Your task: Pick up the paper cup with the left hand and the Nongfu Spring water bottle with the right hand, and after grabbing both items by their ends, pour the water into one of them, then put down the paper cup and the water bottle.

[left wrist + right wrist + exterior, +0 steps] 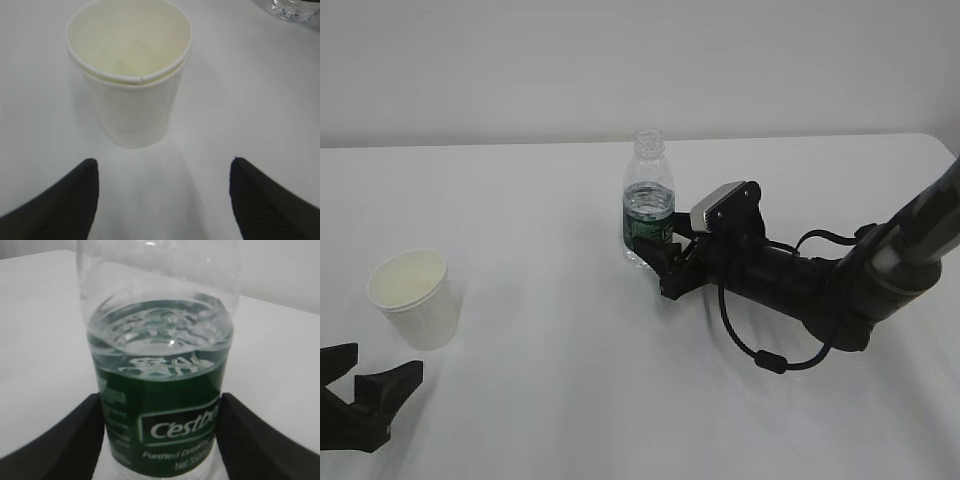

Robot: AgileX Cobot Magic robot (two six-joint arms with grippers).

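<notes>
- Right hand (658, 262) brackets the C'estbon water bottle (648, 200) at its green label, near the table's (570, 400) far edge — fingers (65, 440) flank both sides, but whether they press the plastic yet cannot be told.
- Left hand (362, 392), near the front-left corner, sits spread wide and empty, just short of the paper cup (415, 297); nothing held.
- Thin ribbed plastic, capless, about half full of water (160, 327): likely to buckle and slop if squeezed hard — the labelled middle looks the firmest hold.
- Cup looks light and crushable; grip it low on the wall, gently.
- Count: one bottle, one cup, two grippers.
</notes>
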